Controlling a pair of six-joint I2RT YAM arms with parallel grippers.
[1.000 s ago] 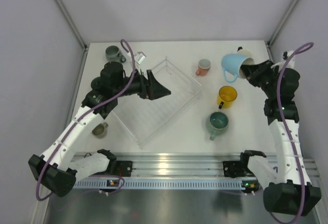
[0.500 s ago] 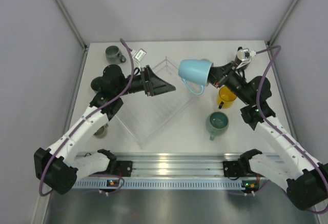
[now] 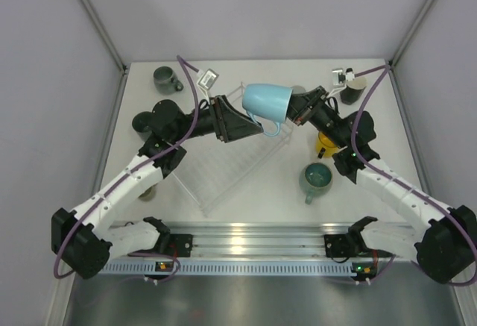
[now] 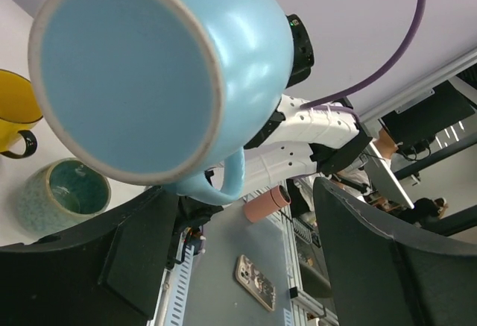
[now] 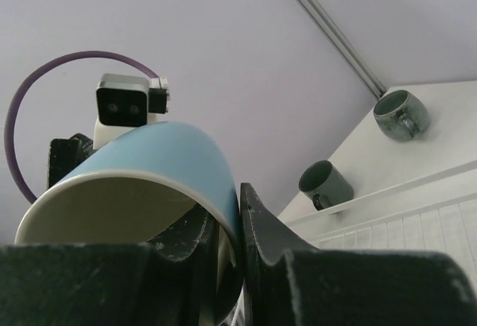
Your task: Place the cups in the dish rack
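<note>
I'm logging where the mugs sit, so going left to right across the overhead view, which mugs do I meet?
Grey-green mug → light blue mug → teal mug → black mug.

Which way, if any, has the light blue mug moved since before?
Yes. The light blue mug, in the right pincer, moved left, to above the dish rack.

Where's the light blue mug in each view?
Top external: light blue mug upper centre, over the far side of the dish rack.
Left wrist: light blue mug upper left, base showing.
Right wrist: light blue mug lower left, rim nearest.
Shared landmark, top and right wrist: right gripper pinching its rim.
</note>
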